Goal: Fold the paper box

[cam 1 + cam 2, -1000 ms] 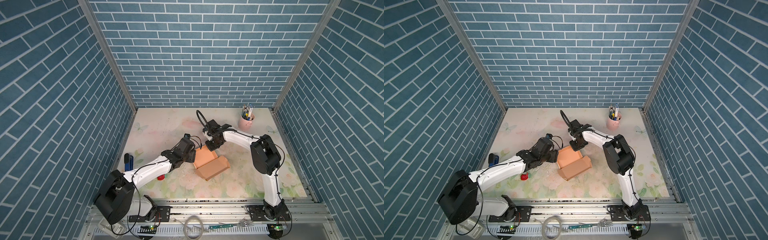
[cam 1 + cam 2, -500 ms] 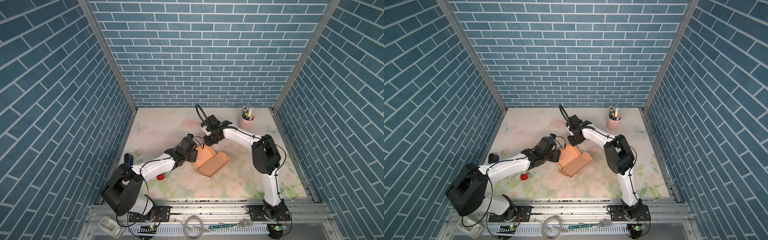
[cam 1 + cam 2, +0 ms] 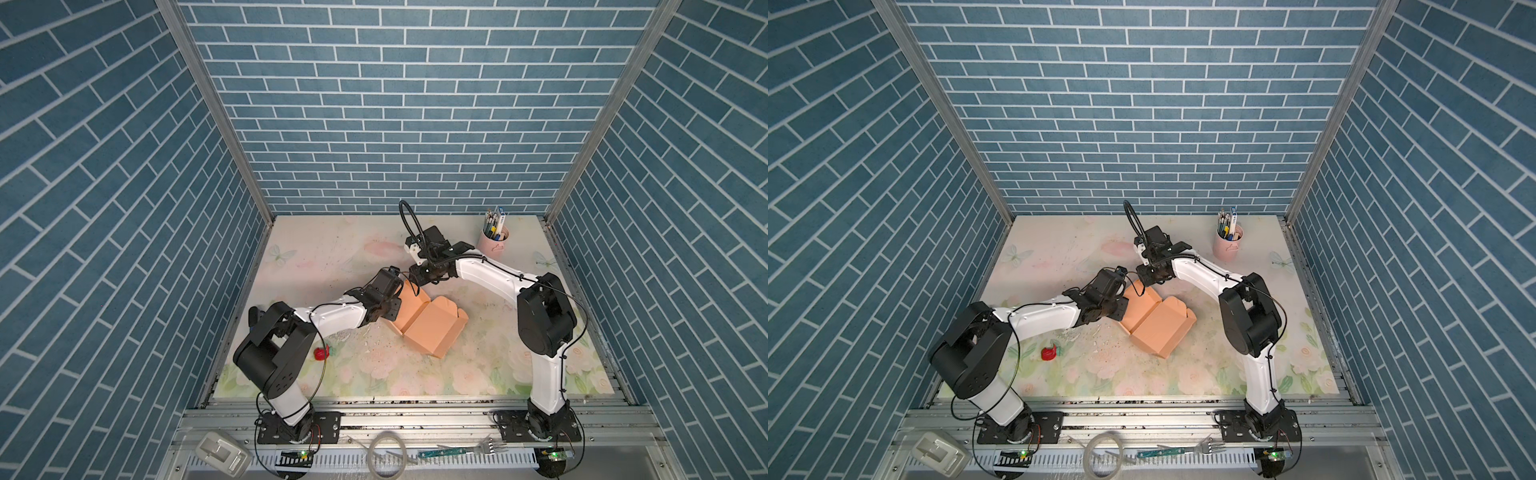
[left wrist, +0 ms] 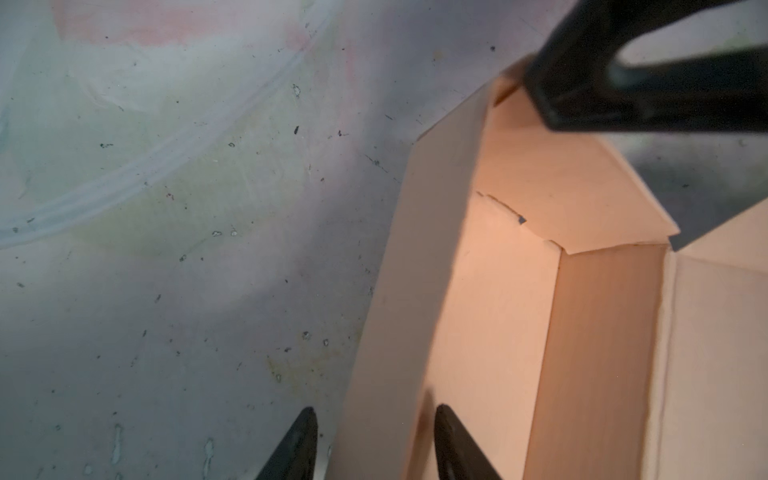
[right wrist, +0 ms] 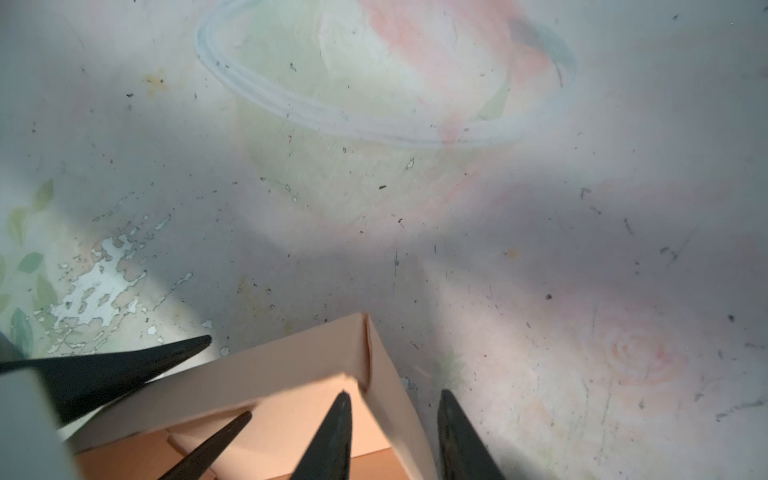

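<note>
Blue brick-patterned walls [image 3: 374, 124] close in a counter [image 3: 324, 257] covered in a pale floral print. The paper box [image 3: 430, 330] lies at the centre of the counter in both top views. It is peach-orange and half formed, with an open tray on the left joined along a crease to a folded half that slants toward the lower right.

The left end effector [image 3: 395, 305] meets the tray's left wall. In the left wrist view its jaws stand narrow astride that wall, one finger outside and one inside the tray. Whether they press the card I cannot tell.

The right end effector [image 3: 412, 286] comes in from the upper right to the tray's upper corner. In the right wrist view its jaws are also narrow and straddle a wall beside the corner, and their grip is equally unclear.

A small red thing [image 3: 321, 353] lies at the lower left, near the left arm. A pink cup [image 3: 493, 246] of pens [image 3: 492, 218] stands well apart at the upper right.
</note>
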